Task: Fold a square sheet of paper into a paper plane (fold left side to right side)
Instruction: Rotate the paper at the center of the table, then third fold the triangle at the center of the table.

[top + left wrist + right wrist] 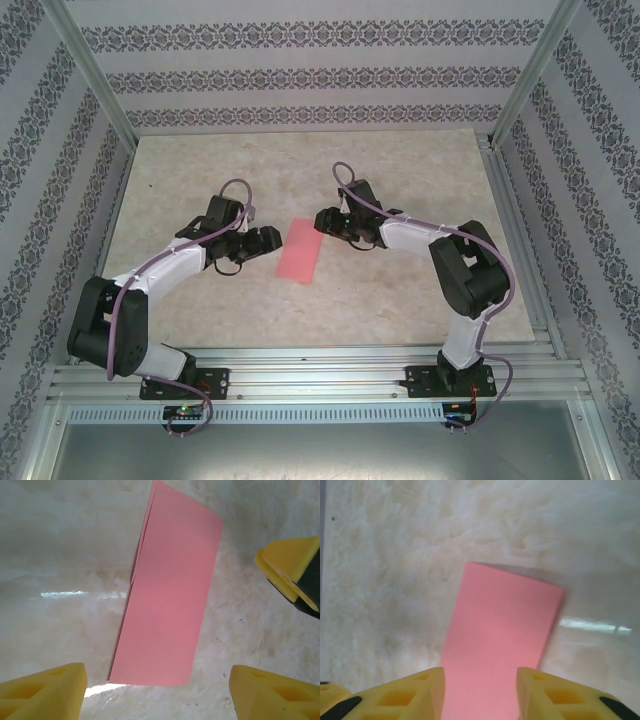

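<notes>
The plain pink sheet of paper (pixel 303 249) lies folded on the table (pixel 400 170). The left gripper (pixel 268 240) jaws are spread wide and empty. The right gripper (pixel 480 690) jaws are narrower, parted over the sheet's edge; contact cannot be told.

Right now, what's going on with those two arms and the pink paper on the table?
The square sheet of paper lies flat on the table, already folded in half into a narrow rectangle, its layers slightly offset along one long edge. The left gripper sits beside its left edge with jaws wide open. The right gripper is at its far right corner, jaws apart with the paper showing between them. Neither appears to grip it.
</notes>
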